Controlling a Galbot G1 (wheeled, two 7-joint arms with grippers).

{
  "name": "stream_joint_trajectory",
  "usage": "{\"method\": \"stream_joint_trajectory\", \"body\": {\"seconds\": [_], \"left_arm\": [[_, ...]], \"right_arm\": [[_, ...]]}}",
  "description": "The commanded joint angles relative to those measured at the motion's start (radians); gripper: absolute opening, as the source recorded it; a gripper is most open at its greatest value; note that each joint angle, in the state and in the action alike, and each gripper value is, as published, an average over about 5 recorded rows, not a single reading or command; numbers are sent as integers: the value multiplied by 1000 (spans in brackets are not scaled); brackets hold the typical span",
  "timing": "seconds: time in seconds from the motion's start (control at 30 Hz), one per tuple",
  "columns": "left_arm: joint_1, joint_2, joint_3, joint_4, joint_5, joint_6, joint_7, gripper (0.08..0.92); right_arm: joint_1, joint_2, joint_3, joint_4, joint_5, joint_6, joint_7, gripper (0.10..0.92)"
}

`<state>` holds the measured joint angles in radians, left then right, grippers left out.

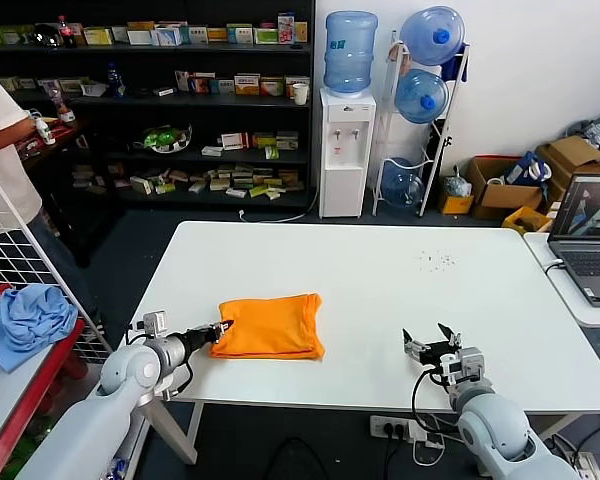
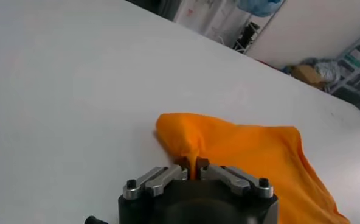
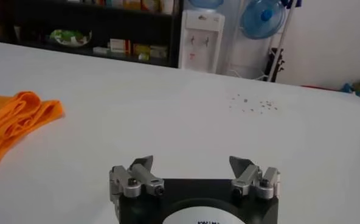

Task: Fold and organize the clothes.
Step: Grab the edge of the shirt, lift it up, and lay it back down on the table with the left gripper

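The orange T-shirt (image 1: 272,325) lies folded into a small rectangle on the white table (image 1: 380,280), left of the middle near the front edge. No logo shows. My left gripper (image 1: 218,331) is at the shirt's left edge, shut on a pinch of the orange fabric; in the left wrist view the cloth (image 2: 253,152) rises into the closed fingers (image 2: 183,165). My right gripper (image 1: 430,343) is open and empty near the front edge, well right of the shirt. The shirt's folded edge shows in the right wrist view (image 3: 16,119).
A laptop (image 1: 590,240) sits on a side table at the right. A light blue cloth (image 1: 25,320) lies on a red rack at the left beside a wire grid. A person (image 1: 0,140) stands at far left. Shelves and a water dispenser (image 1: 345,140) stand behind.
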<state>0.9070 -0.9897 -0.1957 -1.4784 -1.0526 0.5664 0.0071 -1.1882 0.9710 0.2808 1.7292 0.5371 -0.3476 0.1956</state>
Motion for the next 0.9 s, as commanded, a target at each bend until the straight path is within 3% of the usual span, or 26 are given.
{"method": "stream_joint_trajectory", "body": {"seconds": [0.03, 0.37, 0.9], "left_arm": [[10, 92, -34, -49, -48, 5, -21, 154], [-29, 319, -38, 0, 147, 33, -24, 132], [-143, 496, 52, 152, 680, -136, -8, 132]], "right_arm": [[10, 0, -9, -2, 1, -1, 1, 823], [48, 12, -50, -7, -6, -6, 1, 823], [71, 21, -79, -12, -28, 3, -4, 823]]}}
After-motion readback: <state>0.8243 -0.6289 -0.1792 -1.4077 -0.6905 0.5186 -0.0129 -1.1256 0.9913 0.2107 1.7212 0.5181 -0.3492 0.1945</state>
